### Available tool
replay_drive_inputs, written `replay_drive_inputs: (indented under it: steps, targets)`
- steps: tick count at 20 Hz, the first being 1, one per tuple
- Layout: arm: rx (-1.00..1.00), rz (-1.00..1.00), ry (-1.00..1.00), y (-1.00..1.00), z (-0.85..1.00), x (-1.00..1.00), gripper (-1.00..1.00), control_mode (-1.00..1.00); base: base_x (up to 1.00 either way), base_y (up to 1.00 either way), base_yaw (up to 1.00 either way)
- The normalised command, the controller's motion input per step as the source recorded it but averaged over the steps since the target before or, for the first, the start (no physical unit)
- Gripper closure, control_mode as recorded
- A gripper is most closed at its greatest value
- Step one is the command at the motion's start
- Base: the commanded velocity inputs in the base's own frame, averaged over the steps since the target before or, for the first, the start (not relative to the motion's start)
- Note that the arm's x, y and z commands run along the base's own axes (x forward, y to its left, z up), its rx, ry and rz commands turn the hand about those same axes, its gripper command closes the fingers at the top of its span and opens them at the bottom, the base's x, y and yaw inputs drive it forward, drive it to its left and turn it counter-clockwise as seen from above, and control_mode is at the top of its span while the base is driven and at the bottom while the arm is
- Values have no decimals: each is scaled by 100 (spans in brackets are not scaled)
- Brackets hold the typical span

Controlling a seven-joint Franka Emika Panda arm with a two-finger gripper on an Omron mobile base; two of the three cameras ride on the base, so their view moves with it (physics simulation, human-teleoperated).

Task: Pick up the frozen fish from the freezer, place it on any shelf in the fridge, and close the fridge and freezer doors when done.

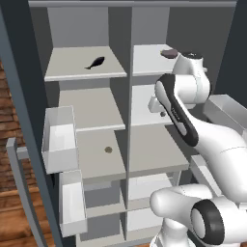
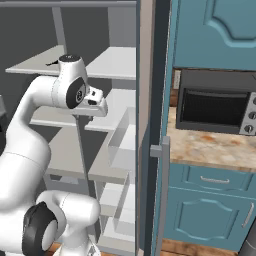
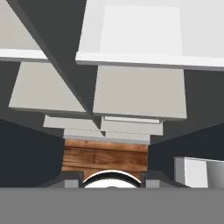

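The frozen fish lay on the top shelf of the cabinet's left half, a slim black shape with its forked tail toward the left, well apart from the arm. Both doors of the slate-blue cabinet stood open. On the left door, clear bins hung one above the other beside that half's pale grey shelves. Lower in the same half, a small round brown thing sat on the third shelf down. Right of the centre divider, a dark maroon lump rested on the top shelf of the other half, just beside the arm's upper joint. The white arm reached into that right half at the level of the second shelf. The gripper pointed down along the stacked shelves toward the wooden floor; its finger tips barely rose into the hand view, nothing showed between them, and whether they stood open or closed I could not tell. In the right base view, the right door's edge stood beside a counter with a dark microwave.
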Motion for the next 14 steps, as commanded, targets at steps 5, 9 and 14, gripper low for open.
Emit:
replay_drive_inputs:
  steps: [5,9,14]
  targets:
    - [0,0,-3,0,0,-33,-100,-100,0,0,0]
    - [0,0,-9,0,0,-62,-100,-100,0,0,0]
    - [0,0,-20,3,0,-42,-100,-100,0,0,0]
